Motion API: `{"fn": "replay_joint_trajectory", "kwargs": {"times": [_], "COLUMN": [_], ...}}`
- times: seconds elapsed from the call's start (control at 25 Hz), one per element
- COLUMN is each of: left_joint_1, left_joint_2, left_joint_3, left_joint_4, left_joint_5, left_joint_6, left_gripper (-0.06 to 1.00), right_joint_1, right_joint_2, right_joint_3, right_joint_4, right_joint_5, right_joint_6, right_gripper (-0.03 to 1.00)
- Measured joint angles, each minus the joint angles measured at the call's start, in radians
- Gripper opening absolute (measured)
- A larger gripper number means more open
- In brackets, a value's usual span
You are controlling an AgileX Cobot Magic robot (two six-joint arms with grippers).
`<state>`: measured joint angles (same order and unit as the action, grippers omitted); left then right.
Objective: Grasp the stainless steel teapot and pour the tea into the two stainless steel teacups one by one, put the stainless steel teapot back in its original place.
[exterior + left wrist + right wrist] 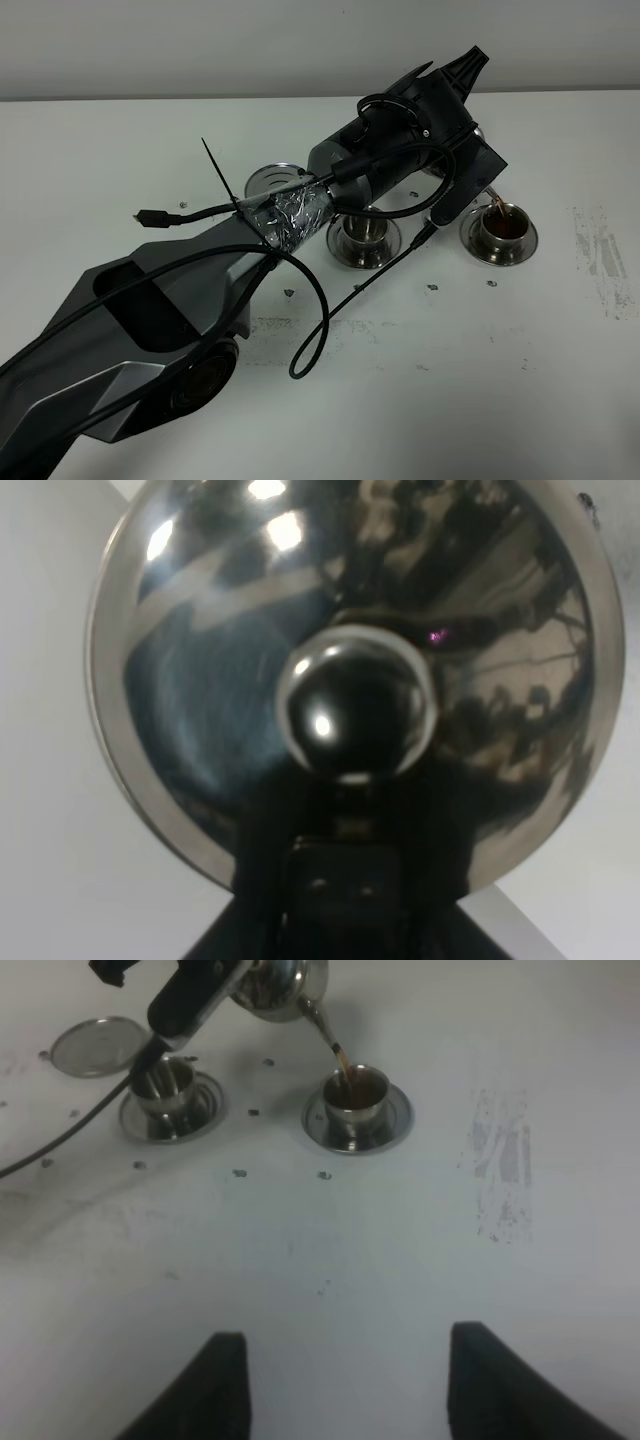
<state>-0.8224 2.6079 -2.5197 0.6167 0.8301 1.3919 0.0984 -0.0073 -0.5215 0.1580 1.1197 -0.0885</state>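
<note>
The stainless steel teapot (285,982) hangs tilted in the left claw (338,880), which is clamped on it. Spout down, tea (340,1060) running into the right teacup (357,1095). The left teacup (165,1085), seemingly unfilled, stands just beside it on the holding arm's side. The right claw (340,1380) is wide and empty.

No words, numbers, labels or signs can be read in any of the views.
</note>
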Motion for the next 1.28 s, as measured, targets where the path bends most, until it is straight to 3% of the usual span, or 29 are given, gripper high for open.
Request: {"fn": "replay_joint_trajectory", "kwargs": {"times": [0.44, 1.28], "left_joint_1": [0.000, 0.035], "left_joint_2": [0.000, 0.000], "left_joint_3": [0.000, 0.000], "left_joint_4": [-0.003, -0.113], "left_joint_5": [0.000, 0.001], "left_joint_6": [-0.004, -0.070], "left_gripper": [0.20, 0.20], "right_joint_1": [0.000, 0.000], "right_joint_2": [0.000, 0.000], "right_joint_3": [0.000, 0.000], "right_joint_4": [0.000, 0.000], "right_joint_5": [0.000, 0.000], "right_joint_6": [0.003, 0.003], "right_gripper": [0.43, 0.43]}}
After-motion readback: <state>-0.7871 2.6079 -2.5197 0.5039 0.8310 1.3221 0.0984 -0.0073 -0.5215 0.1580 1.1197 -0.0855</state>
